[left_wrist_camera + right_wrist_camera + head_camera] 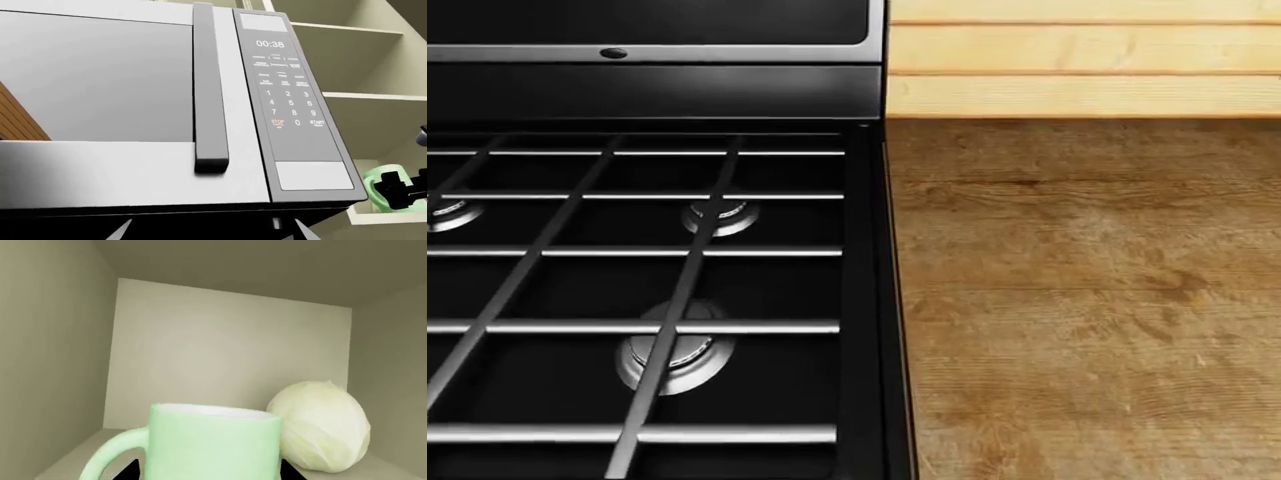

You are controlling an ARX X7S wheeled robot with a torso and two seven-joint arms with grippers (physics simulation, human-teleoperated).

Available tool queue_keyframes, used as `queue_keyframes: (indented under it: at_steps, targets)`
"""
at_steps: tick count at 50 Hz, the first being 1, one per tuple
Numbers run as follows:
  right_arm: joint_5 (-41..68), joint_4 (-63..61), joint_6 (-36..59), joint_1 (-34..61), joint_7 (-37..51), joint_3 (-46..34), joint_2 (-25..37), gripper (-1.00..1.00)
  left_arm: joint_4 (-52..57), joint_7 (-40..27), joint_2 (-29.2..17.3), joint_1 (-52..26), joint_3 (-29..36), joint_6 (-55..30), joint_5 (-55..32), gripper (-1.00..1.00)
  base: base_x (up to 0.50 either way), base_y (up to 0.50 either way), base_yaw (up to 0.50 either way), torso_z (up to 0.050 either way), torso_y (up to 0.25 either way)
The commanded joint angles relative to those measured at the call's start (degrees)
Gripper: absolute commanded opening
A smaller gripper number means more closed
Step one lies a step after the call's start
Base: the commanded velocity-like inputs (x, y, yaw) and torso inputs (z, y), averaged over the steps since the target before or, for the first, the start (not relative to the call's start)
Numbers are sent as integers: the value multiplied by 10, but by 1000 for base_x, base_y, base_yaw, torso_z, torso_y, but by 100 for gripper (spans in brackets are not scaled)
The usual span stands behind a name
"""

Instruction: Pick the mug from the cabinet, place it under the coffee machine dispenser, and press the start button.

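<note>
Straddling the mug (213, 445) on the cabinet shelf (67, 460), the right gripper (207, 471), spread, risked knocking it into the cabbage (320, 425) just beside

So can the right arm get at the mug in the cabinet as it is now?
Probably yes. In the right wrist view the mug fills the near foreground of the open cabinet with nothing in front; the cabbage sits beside and behind it. The left wrist view shows a dark hand at it.

Black, angular, matte right gripper (400, 187), blocky in outline. 2 dark pointed fingertips (130, 471) in the right wrist view, also in sight at the right edge of the left wrist view.
</note>
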Motion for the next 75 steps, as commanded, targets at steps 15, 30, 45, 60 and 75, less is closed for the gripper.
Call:
queue_keyframes:
  at_steps: [15, 30, 45, 60, 75]
  targets:
    - [9, 6, -24, -10, -13, 7, -1, -100, -5, -20, -7, 8, -11, 18, -30, 100, 0, 0, 0, 0, 0]
    - [6, 6, -144, 4, -17, 0, 0, -100, -2, -12, -8, 13, 7, 14, -6, 100, 0, 0, 0, 0, 0]
    - [6, 6, -244, 6, -2, -16, 1, -100, 0, -15, -9, 13, 7, 24, 6, 100, 0, 0, 0, 0, 0]
    - [6, 6, -236, 11, -4, -23, 4, -100, 3, -8, -12, 22, -6, 47, -17, 100, 0, 0, 0, -18, 200]
    - [10, 6, -228, 17, -19, -17, 9, -100, 4, 1, -11, 27, 11, 49, 11, 100, 0, 0, 0, -6, 67]
